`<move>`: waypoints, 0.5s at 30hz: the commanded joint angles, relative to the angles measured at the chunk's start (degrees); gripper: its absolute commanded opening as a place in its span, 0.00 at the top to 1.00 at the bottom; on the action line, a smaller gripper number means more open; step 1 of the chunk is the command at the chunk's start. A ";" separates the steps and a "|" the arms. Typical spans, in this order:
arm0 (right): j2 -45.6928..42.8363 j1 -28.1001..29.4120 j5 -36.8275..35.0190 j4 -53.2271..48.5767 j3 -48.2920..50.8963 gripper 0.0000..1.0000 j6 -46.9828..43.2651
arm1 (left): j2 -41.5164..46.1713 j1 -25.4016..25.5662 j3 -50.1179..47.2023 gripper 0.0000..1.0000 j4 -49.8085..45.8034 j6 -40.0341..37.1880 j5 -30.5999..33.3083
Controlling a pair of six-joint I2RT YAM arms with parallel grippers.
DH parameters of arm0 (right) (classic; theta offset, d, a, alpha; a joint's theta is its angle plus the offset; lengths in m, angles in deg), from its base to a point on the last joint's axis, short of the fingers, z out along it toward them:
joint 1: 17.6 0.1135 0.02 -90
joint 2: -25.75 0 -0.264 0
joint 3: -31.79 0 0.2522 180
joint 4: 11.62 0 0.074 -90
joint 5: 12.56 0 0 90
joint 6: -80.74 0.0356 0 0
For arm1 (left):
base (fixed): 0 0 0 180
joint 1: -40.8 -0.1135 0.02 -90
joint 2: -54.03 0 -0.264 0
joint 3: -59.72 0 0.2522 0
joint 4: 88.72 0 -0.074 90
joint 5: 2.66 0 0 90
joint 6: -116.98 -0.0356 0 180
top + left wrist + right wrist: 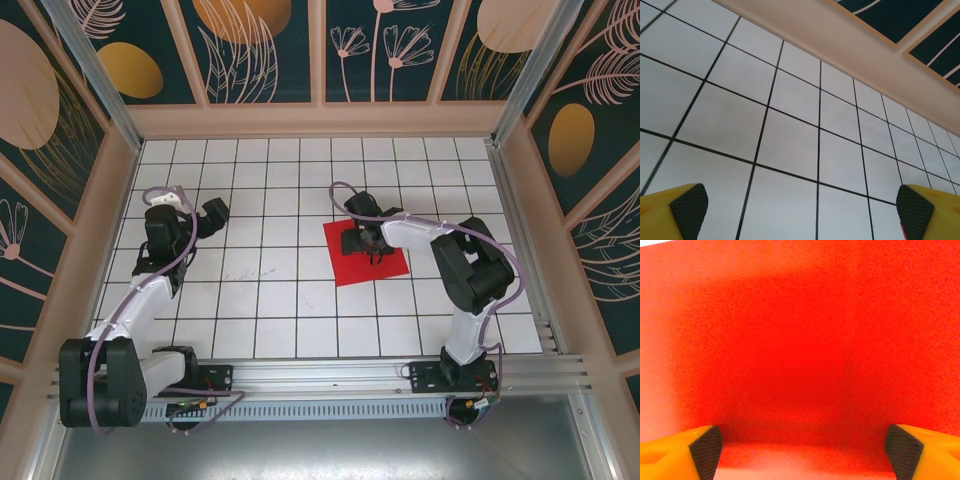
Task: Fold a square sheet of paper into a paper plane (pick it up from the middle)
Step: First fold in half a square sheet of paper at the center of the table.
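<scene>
The square sheet of paper (390,265) is bright red and lies flat and uncreased on the white grid table, right of centre. My right gripper (362,242) points down onto the middle of the sheet. In the right wrist view its black pads (706,450) stand wide apart on the red paper (800,340), open, with a pale band of paper between them. My left gripper (205,215) hovers over bare tiles at the left, far from the sheet. Its fingers (687,207) are spread wide with nothing between them. The paper plane is not yet folded.
The white gridded table (270,300) is ringed by a raised beige rim (320,120) and patterned walls. The rim (850,45) runs close ahead of the left gripper. A metal rail (330,375) holds both arm bases at the near edge.
</scene>
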 commanded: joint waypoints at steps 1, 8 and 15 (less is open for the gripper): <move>4.22 -0.36 3.39 -1.08 2.23 0.17 -0.45 | -1.57 -0.36 1.19 0.01 1.56 1.77 -3.83; 3.05 -1.06 3.12 -0.50 1.74 0.31 0.60 | -4.69 -0.36 1.25 0.02 1.90 4.02 -9.36; -1.27 -1.19 6.74 1.73 1.79 0.45 1.86 | -6.83 1.08 0.31 0.02 3.80 7.12 -14.32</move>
